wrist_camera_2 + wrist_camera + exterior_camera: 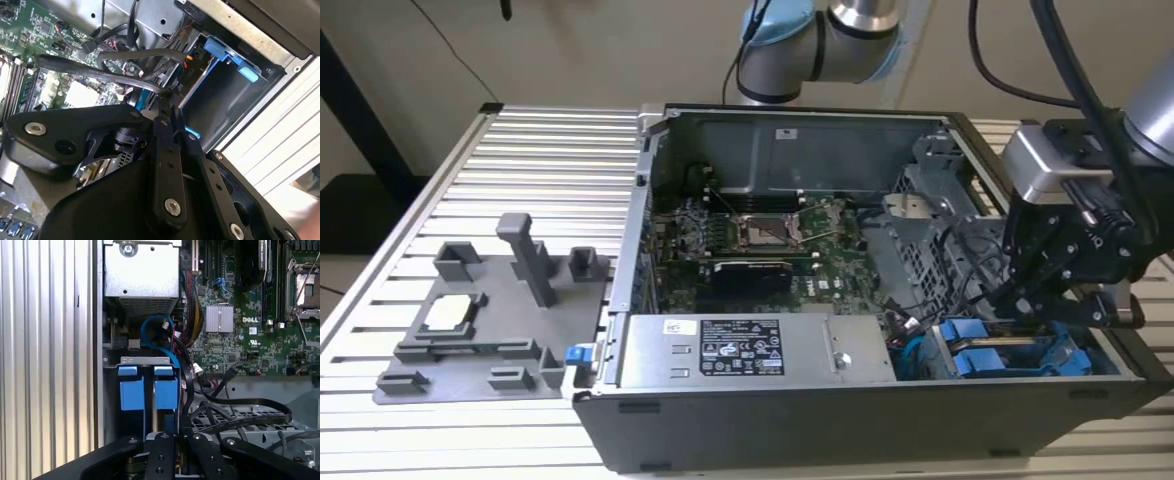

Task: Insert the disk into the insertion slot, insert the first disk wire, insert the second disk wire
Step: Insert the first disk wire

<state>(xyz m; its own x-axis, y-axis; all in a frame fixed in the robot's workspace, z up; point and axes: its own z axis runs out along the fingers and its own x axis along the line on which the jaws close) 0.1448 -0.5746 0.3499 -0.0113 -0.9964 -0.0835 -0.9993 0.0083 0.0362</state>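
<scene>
The open computer case [854, 425] lies on its side on the bench [534, 150], so the arm can reach in from above. The big grey power box [747, 350] is our landmark. Just beside the power box, in the corner of the case, sits the metal drive cage.

In the first wrist view, two blue carriers stand side by side in that cage. The disk [166, 390] looks like the one lined up with the gripper [180, 432]. It is already pushed into the insertion slot [165, 360], and only its blue front shows. The second blue carrier [131, 390] is a small gap away from it, on the side closer to the case wall. I cannot be sure which one is which.

The gripper [1027, 308] hangs low over the cage, on the far side of it from the power box. In the second wrist view its jaws look pinched tight on the end of a flat black wire [100, 71]. The wire bends away toward the green board [761, 240], so it has slack to move. The end is held close to the disk, most likely so the plug can go into it. So the disk step looks done, and a wire step is in hand.
</scene>
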